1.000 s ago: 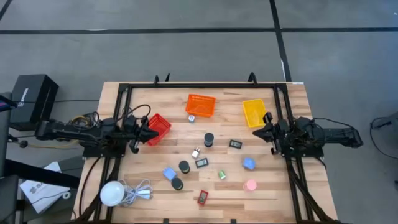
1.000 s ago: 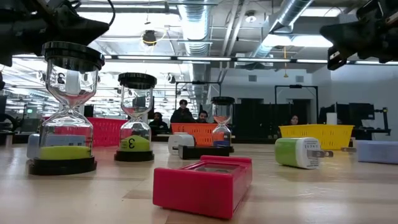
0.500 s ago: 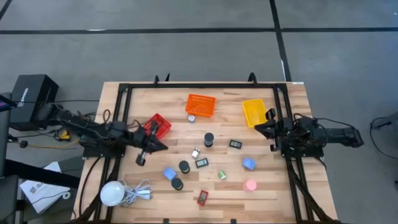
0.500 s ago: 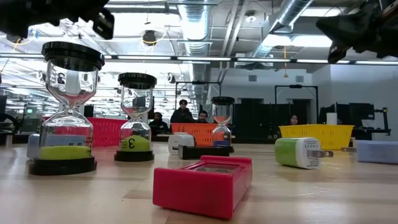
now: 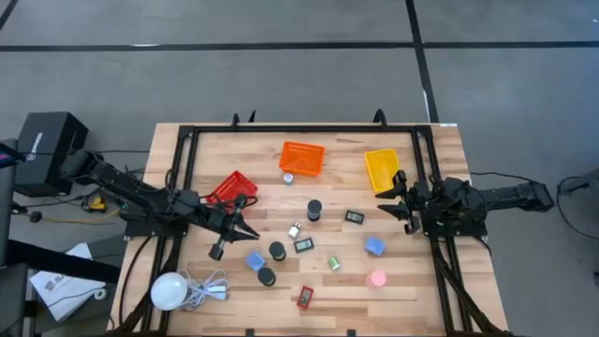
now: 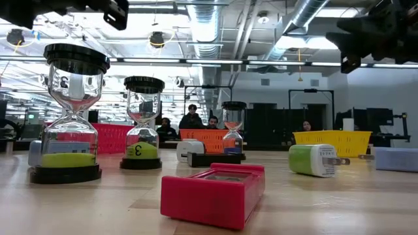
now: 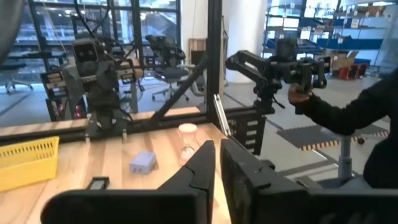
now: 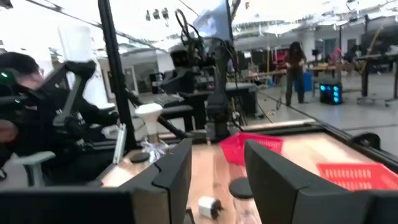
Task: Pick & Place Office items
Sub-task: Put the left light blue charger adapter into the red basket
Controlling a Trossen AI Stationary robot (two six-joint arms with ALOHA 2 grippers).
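The office items lie scattered on the wooden table: black-capped sand timers, blue blocks, a pink timer, a green piece, small black pieces, a red piece and a white plug adapter. My left gripper hangs shut in the air between the red basket and the nearer blue block. My right gripper is open, raised beside the yellow basket.
An orange basket with a small white item sits at the far middle. A white globe with a coiled cord lies at the near left corner. A black frame borders the table. A person's dark sleeve shows beyond the table.
My left gripper has swung from beside the red basket toward the table's right and near edge, ending above the items at left of centre. My right gripper has stayed almost in place. No item has moved.
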